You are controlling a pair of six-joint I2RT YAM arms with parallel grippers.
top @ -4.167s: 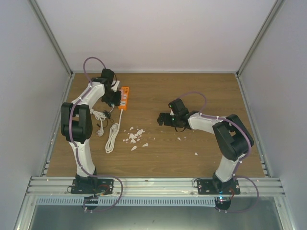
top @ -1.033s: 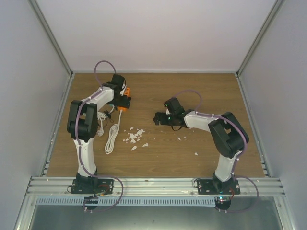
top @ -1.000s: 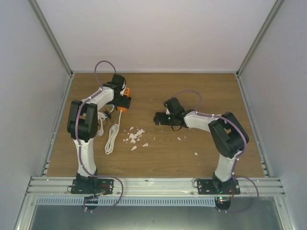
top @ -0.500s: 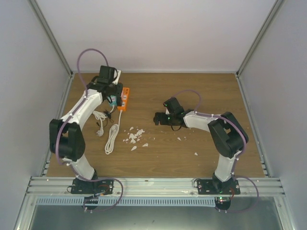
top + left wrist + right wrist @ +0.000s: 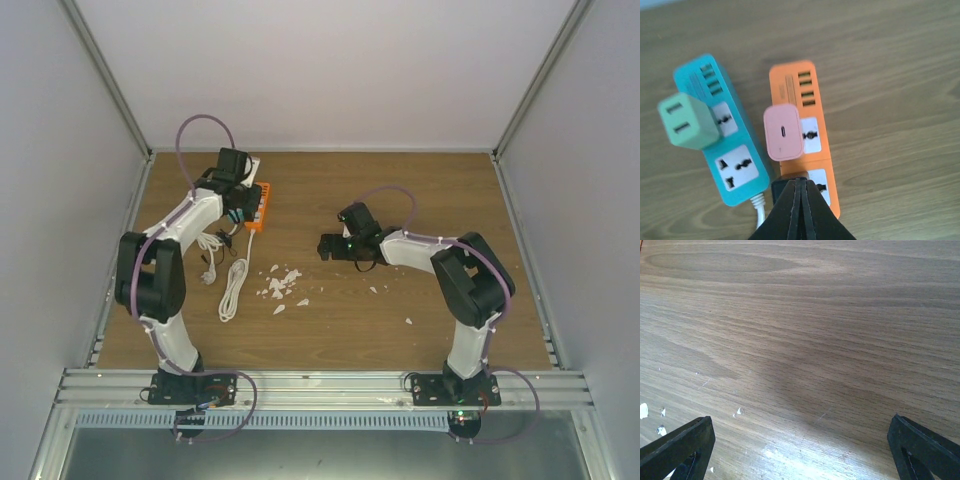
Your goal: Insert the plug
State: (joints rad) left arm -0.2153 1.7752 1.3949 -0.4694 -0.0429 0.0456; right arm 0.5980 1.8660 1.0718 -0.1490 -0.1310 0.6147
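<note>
- Just ahead of the left pincer point(image 5: 799, 192), which is closed tight and holding nothing, the pink plug point(image 5: 783, 132) sits in the orange power strip point(image 5: 790, 71).
- Right pincer point(image 5: 800, 450): spread wide, empty.

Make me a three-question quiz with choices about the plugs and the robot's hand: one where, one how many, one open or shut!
1. The pink plug is: A in the orange strip B in the teal strip C on bare table
2. Power strips: A one B four C two
3. Left gripper, jaws: A wide open B shut C gripping the pink plug
A, it fills an orange socket; C, orange strip plus teal strip; B, they meet, no gap.
</note>
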